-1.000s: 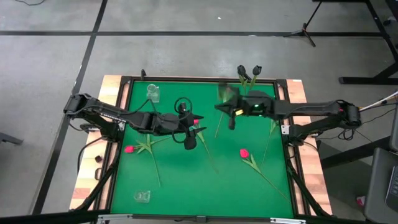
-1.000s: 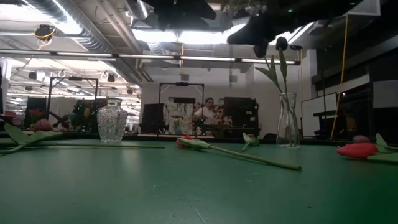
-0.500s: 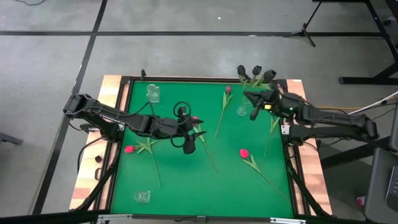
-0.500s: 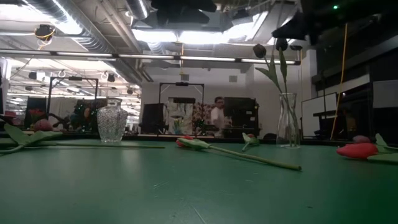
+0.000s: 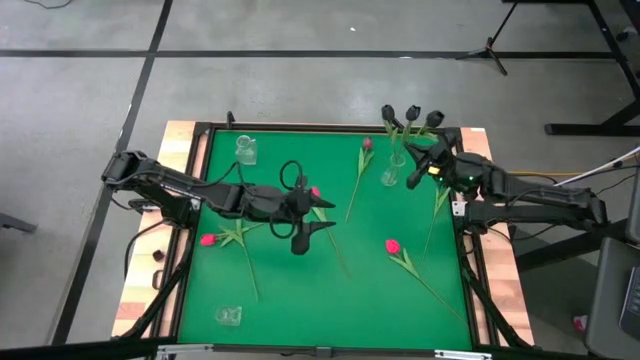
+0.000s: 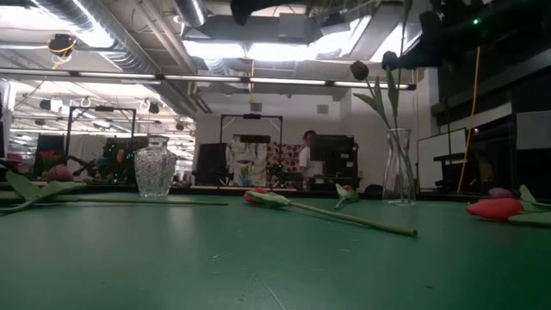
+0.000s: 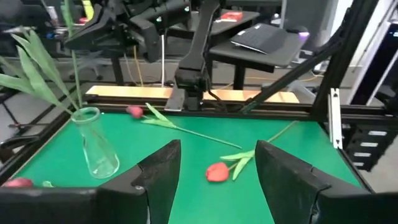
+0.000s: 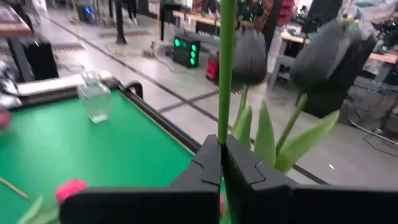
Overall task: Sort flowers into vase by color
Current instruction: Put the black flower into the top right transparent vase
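Since one second ago, the right gripper (image 5: 418, 152) is moved from mid-bench to the tall vase (image 5: 394, 170) at the far right corner. Three dark tulips (image 5: 411, 117) are counted there, five pink ones (image 5: 392, 245) on the bench (image 5: 300, 290). Its fingers (image 8: 205, 163) are shut on one green stem (image 8: 226, 68). The left gripper (image 5: 303, 235) hovers open, holding nothing.
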Robot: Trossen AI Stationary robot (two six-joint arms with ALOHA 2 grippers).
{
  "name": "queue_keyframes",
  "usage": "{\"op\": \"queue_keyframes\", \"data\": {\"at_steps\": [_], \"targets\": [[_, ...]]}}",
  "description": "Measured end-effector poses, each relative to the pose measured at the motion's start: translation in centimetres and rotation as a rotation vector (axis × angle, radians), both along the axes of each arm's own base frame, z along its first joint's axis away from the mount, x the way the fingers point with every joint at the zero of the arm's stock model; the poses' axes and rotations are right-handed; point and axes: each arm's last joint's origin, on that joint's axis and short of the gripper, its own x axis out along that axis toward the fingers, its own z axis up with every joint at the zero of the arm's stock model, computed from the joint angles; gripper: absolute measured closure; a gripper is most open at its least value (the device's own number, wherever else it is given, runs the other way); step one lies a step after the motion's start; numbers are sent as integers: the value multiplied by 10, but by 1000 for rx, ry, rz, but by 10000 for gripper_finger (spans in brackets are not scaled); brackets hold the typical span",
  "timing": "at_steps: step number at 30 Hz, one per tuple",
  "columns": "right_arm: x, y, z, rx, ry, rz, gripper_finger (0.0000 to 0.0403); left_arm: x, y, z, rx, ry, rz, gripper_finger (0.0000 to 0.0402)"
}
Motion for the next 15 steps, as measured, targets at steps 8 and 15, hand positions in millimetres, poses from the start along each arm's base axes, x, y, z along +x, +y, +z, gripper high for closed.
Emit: {"op": "queue_keyframes", "data": {"at_steps": [8, 15], "targets": [[0, -1, -23, 44, 23, -28, 402, -2, 5, 7, -37, -26, -105, 198], [-2, -12, -35, 73, -40, -47, 402, -8, 12, 13, -31, -26, -90, 198]]}}
